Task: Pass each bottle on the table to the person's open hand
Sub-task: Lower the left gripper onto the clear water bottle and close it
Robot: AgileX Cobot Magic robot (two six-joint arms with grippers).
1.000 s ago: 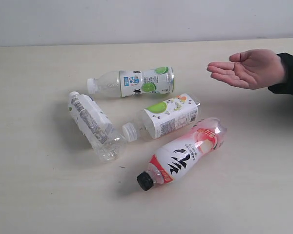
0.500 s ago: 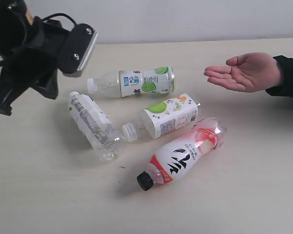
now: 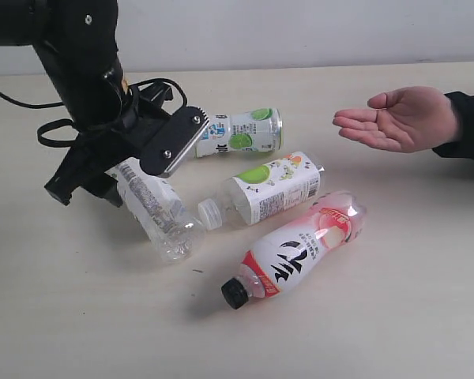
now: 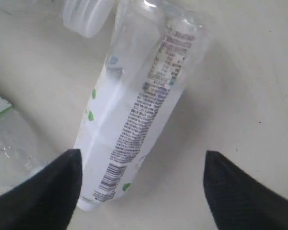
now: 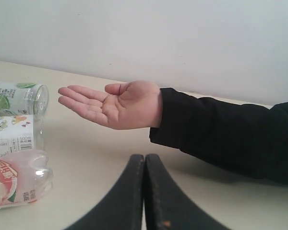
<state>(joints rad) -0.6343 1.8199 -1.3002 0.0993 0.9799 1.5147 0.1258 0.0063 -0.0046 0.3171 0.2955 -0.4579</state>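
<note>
Four bottles lie on the table [image 3: 79, 316]. The grey-labelled bottle [image 3: 154, 207] lies at the left, and my left gripper [image 3: 103, 183] hangs open over its cap end. In the left wrist view that bottle [image 4: 139, 110] runs between the two dark fingers [image 4: 48, 191], closer to one of them, and the gripper [image 4: 141, 155] touches nothing. One lime-labelled bottle [image 3: 237, 131] lies at the back, the other [image 3: 272, 188] in the middle. The black-capped pink-red bottle [image 3: 300, 249] lies in front. My right gripper [image 5: 144, 157] is shut and empty, well above the table, facing the person's open hand [image 5: 115, 103].
The person's open hand [image 3: 399, 118] is held palm up at the right, with a black sleeve [image 5: 230, 134] behind it. The left arm's black body and cables [image 3: 87, 71] rise over the back left. A pale wall [image 3: 300, 31] closes off the table's far edge.
My left arm came in from the upper left and dropped over the grey-labelled bottle's cap end, now covering the back lime bottle's neck. The bottles and the hand have hardly moved.
</note>
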